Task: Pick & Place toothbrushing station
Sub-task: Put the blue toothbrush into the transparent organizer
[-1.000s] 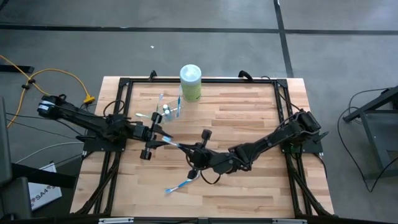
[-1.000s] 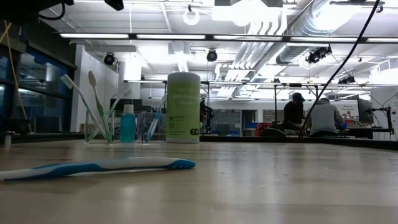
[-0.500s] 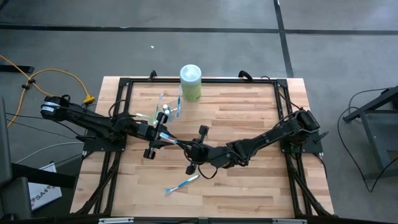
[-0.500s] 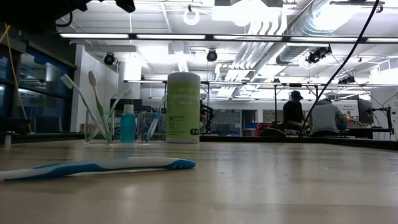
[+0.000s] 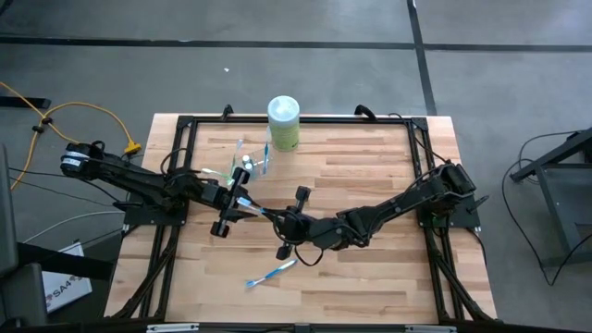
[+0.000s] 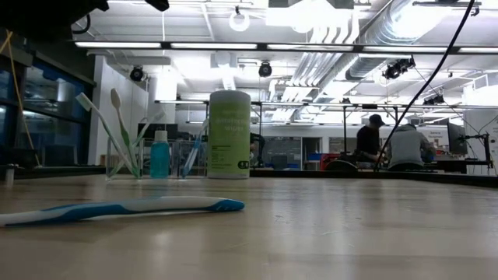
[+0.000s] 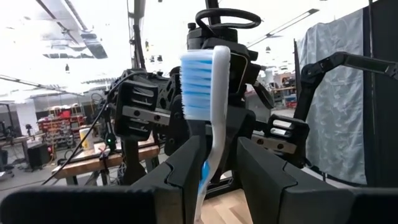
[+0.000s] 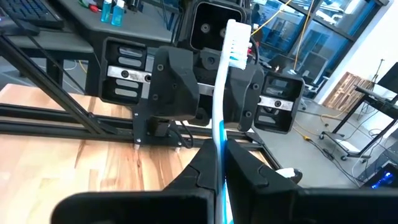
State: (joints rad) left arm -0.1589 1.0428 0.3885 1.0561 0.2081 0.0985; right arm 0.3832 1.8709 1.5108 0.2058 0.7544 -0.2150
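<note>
Mid-table, left gripper [image 5: 242, 207] and right gripper [image 5: 280, 220] face each other, the right clamped on one toothbrush [image 5: 260, 214], the left still part open around it; another toothbrush [image 5: 271, 273] lies nearer

High view: overhead, straight down on the whole counter [image 5: 351, 185] and both arms. Low view: counter height, level across the counter [image 6: 327, 225] into the room. Each wrist view faces the opposite arm at close range. High and low views share the lying toothbrush [image 5: 271, 273] [image 6: 117, 208] and green canister [image 5: 283, 122] [image 6: 229, 134].
</note>
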